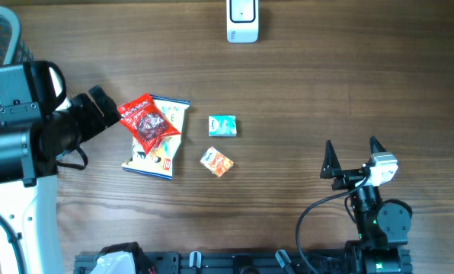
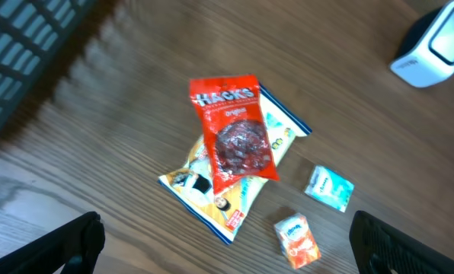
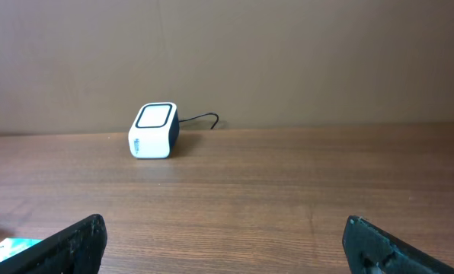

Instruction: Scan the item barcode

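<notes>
Left hand [image 1: 101, 106]: fingers spread wide, nothing between them. It sits just left of the pile of packets and points at it.

Right hand [image 1: 352, 144]: also wide and empty, parked at the near right of the table [image 1: 326, 76], well apart from every packet. Its camera looks straight across to the scanner [image 3: 152, 131].

Layout:
- The scanner stands at the far edge, about mid-table, with its window turned up and towards the arms. We judge that suits an item presented from above or from the near side.
- The red packet [image 2: 231, 129] lies flat, printed side up, across a larger pale packet [image 2: 212, 194] at the left.
- A small teal packet [image 1: 222, 126] and a small orange packet [image 1: 217, 162] lie apart from each other, right of the pile, both flat on the table.

Item: we take the red packet as the likely pick, since it lies on top and nearest the left hand. This is a judgement only. We can make out no barcode on its upper face, so the code is probably underneath.

Progress: nothing has been lifted and the scan has not started.

Next move calls for a pinch on the packet's edge, then a lift and a turn so the hidden face meets the scanner window.

Risk: the pale packet underneath may drag along.
</notes>
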Available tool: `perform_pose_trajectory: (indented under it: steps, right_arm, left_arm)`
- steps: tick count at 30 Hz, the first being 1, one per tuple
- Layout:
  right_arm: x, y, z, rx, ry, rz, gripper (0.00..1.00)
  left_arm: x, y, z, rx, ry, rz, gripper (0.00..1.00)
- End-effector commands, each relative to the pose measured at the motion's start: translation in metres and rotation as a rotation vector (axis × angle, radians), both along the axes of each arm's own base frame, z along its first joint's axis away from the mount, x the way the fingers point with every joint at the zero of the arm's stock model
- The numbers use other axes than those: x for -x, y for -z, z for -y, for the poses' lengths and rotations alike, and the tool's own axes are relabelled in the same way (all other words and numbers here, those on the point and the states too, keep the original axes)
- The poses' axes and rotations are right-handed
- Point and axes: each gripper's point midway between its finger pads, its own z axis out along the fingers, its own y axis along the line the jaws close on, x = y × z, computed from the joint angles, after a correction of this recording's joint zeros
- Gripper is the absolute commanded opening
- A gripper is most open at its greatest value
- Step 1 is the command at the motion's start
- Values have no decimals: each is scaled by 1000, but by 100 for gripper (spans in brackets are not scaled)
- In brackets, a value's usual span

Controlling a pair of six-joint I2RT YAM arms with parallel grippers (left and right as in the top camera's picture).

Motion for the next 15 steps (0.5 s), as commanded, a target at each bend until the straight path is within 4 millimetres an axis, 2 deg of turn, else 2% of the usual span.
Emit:
perform_pose_trajectory:
  steps: [1,2,9,12,15]
  right_arm:
    - [0,-1,1,-8,7,6,100]
    - [0,-1,1,-8,7,6,100]
    - [0,-1,1,-8,7,6,100]
    - [0,-1,1,-8,7,6,100]
    - [0,-1,1,-8,7,6,100]
  left_arm:
    - [1,-8,55,283,166,24,100]
    - [7,-8,74,368,219,-5,100]
    - [26,27,117,386,365,-142,100]
    - [30,39,123,348,396,-172,100]
    - [29,43,122,315,400,-174,100]
